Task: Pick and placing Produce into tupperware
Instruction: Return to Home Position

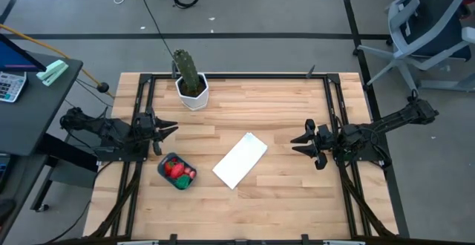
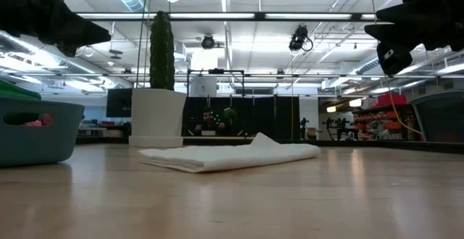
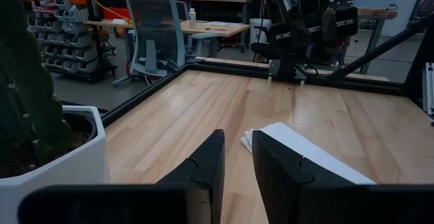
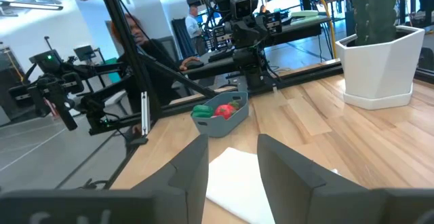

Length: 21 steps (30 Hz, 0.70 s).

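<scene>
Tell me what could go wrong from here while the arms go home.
The small teal plastic tub sits close beside the open left gripper; a low swing might knock it. The toy produce is heaped above its rim, so a bump could spill pieces. The white hexagonal cactus pot stands near that arm too and might get clipped. The open right gripper hangs apart from everything.

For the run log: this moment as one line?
fruit in tub | left gripper open, left edge | right gripper open, right edge
</scene>
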Available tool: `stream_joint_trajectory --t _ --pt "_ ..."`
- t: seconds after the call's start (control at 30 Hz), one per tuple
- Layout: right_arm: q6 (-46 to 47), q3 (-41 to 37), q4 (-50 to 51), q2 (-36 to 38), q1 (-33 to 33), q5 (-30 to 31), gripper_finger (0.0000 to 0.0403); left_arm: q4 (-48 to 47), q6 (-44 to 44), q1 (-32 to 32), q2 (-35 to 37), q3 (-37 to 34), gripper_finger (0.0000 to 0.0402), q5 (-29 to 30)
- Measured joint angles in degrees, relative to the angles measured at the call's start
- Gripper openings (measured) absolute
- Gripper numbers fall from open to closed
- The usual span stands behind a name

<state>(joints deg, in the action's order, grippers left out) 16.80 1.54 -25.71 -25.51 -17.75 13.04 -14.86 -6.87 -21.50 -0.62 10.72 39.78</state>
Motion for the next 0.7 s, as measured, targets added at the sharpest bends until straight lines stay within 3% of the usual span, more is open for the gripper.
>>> stream_joint_trajectory --t 0.7 --pt "0.0 0.0 0.0 0.0 0.0 0.0 0.0135 0.0 0.0 0.0 0.0 0.0 0.0083 0.0"
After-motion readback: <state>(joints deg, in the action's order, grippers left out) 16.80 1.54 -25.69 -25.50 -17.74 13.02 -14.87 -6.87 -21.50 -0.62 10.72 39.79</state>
